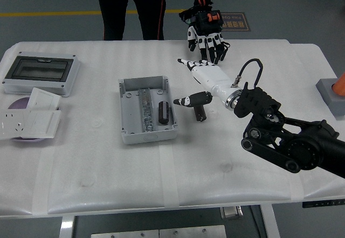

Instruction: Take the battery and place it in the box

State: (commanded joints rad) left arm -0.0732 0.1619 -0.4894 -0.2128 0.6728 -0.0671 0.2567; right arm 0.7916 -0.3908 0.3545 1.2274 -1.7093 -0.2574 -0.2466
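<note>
The grey open box [129, 135] sits left of the table's middle. A black battery [163, 112] lies inside it, near its right wall. My right hand [191, 89], white with black fingers [200, 111], hovers just right of the box, spread and holding nothing. Its black arm comes in from the lower right. A person at the far side holds a black-and-white gloved hand [205, 35] over the table's far edge, just behind my hand. My left arm is out of view.
At the far left lie a grey lid with a dark window [40, 73], white socket plates [29, 122] and a purple disc [19, 104]. A grey block [333, 95] with an orange piece stands at the right edge.
</note>
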